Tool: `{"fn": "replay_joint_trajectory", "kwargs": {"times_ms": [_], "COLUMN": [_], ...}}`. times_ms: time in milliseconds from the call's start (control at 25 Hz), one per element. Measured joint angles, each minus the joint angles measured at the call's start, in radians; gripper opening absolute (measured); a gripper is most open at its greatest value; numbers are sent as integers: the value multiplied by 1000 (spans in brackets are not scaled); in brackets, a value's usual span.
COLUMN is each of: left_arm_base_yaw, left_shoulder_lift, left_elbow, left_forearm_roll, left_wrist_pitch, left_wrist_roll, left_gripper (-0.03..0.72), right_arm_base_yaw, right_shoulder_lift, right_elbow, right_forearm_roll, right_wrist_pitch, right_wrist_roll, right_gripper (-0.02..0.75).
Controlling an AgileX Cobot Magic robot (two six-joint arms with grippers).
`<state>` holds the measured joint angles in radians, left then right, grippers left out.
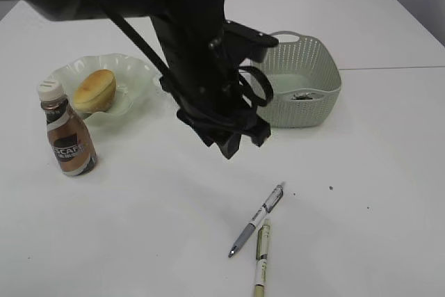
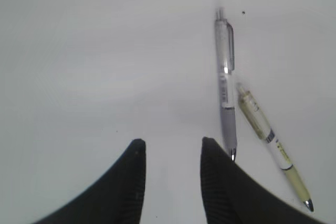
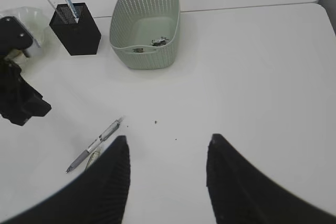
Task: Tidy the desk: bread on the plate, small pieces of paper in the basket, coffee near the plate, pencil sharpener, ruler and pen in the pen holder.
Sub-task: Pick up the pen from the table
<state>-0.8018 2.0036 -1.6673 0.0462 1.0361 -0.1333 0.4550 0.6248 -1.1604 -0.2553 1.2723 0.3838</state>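
The left claw [image 2: 170, 148] hangs above the tabletop [image 2: 105, 51], jaws moderately parted and empty. The grey pen [image 2: 226, 93] lies just right of its right finger, and a pale green pen [image 2: 273, 148] lies against it further right. Risk: a descent from this offset lands the finger on the barrel or gathers both pens. The right claw [image 3: 168, 145] is parted, empty, well clear.

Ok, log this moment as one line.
bread on plate | coffee beside plate | two pens on table | left gripper open above pens | right gripper open, idle
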Motion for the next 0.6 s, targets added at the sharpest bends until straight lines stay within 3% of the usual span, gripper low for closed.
{"fn": "replay_joint_trajectory", "kwargs": {"times_ms": [600], "left_arm_base_yaw": [-25], "left_shoulder_lift": [168], "left_elbow": [-5], "left_forearm_roll": [-96], "left_wrist_pitch": [19], "left_wrist_roll": [66], "left_gripper": [255], "right_arm_base_yaw": [0], "right_shoulder_lift": [0], "right_elbow": [0], "right_forearm_roll": [-21], "right_wrist_pitch": [2], "right_wrist_roll": [0], "right_gripper": [354]}}
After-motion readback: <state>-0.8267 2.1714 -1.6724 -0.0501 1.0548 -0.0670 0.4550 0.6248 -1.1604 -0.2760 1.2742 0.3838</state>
